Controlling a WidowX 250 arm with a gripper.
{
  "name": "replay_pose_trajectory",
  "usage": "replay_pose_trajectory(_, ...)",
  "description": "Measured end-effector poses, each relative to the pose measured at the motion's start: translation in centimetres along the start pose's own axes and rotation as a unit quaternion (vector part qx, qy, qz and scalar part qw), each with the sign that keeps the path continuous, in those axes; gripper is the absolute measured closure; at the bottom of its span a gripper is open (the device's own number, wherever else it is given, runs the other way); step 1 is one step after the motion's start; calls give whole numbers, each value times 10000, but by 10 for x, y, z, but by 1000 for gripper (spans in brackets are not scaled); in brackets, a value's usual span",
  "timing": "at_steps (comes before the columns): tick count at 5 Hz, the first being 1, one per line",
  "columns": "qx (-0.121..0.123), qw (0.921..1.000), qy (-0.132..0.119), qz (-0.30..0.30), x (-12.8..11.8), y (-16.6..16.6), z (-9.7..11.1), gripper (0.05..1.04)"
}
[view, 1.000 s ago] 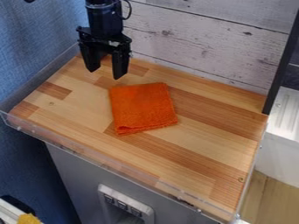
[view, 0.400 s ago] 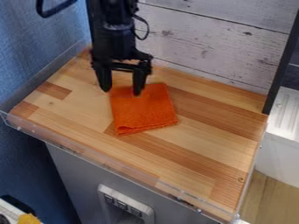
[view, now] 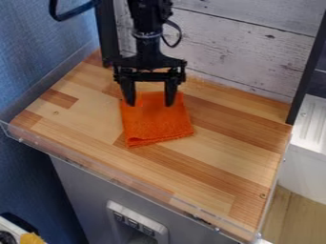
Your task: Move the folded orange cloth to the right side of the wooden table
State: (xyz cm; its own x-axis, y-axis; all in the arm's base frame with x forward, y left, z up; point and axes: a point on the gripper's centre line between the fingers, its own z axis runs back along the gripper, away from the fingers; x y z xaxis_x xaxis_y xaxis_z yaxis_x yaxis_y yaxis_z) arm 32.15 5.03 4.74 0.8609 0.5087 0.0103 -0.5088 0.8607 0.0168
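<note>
Two black fingers (view: pixel 170 93), parted and with nothing pinched between them, hang from the gripper (view: pixel 149 104) over the top edge of the orange cloth (view: pixel 157 127), left of centre in the frame! So the claw is released, and whether its tips touch the fabric, I cannot tell.

And here's the danger: cloth this flat offers little to bite on. Close too high and the tips would likely meet on air; press too low and they could jam against the wooden top (view: pixel 232 143), or shove the cloth into a rumple. The layers matter too, folks! A shallow pinch might catch only the upper one, and the fold would slump open. Any drag towards the lower left risks snagging on the clear rim (view: pixel 96 170).

Now, the materials! That cloth looks soft and nubbly, a roughly square pad with rounded corners, its layered edges showing along the bottom. Beneath it, smooth wood in long strips, honey and reddish brown, grain running slantwise. Across the top, whitewashed planks (view: pixel 235 52), knotted and scuffed; at upper left, a blue wall covering (view: pixel 35 52) with a woven look. Lower down, a flat grey panel (view: pixel 83 195). Hard, angular stuff all round, one limp square in the middle of it!
</note>
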Motion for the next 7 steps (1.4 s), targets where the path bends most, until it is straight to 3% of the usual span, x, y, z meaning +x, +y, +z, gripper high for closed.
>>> replay_pose_trajectory(1,-23,9989,-112,445,-2,-7,-3,140)
replay_pose_trajectory(3,-72,9943,-220,1042,-1,-9,-10,722)
replay_pose_trajectory(4,0,9929,-130,1178,-3,-8,-17,933)
replay_pose_trajectory(5,90,9918,2,1273,-4,-7,-21,1018)
replay_pose_trajectory(7,168,9914,208,1280,-6,-7,-27,1024)
